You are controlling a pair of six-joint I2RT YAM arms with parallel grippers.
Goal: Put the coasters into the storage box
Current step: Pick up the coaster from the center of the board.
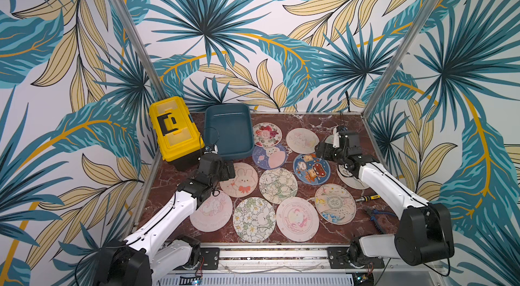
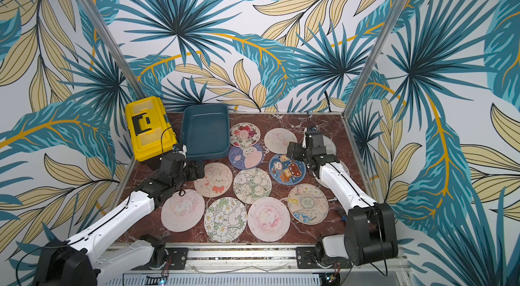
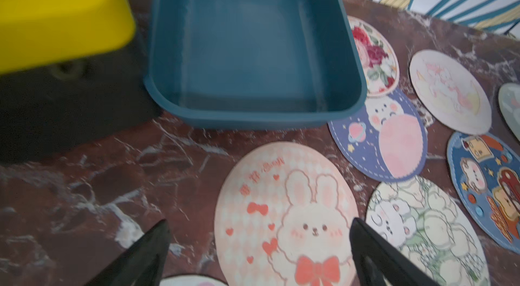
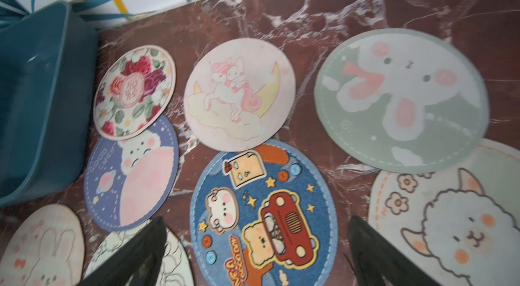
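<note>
Crowding the left claw (image 3: 260, 231), the yellow toolbox (image 1: 176, 127) stands ahead to its outer side and the storage box (image 1: 235, 155) just ahead of its tips, a lidless dark teal tray with low walls and rounded corners. This claw's jaws stand wide apart over the edge of a pink bunny coaster (image 3: 284, 214). The right claw (image 4: 257, 222), jaws equally spread, hovers above a blue bear-and-car coaster (image 4: 264, 214); well behind it, beside its arm, lie a screwdriver (image 1: 368, 198) and blue-handled pliers (image 1: 374, 213). That arm covers part of a cream alpaca coaster (image 4: 450, 214), and both wrist views are blurred. 12 coasters (image 1: 254, 220) lie flat on the red marble table (image 1: 309, 124), all outside the box: thin round discs, mostly pink, cream or blue, printed with animals and flowers, some overlapping at their edges.
</note>
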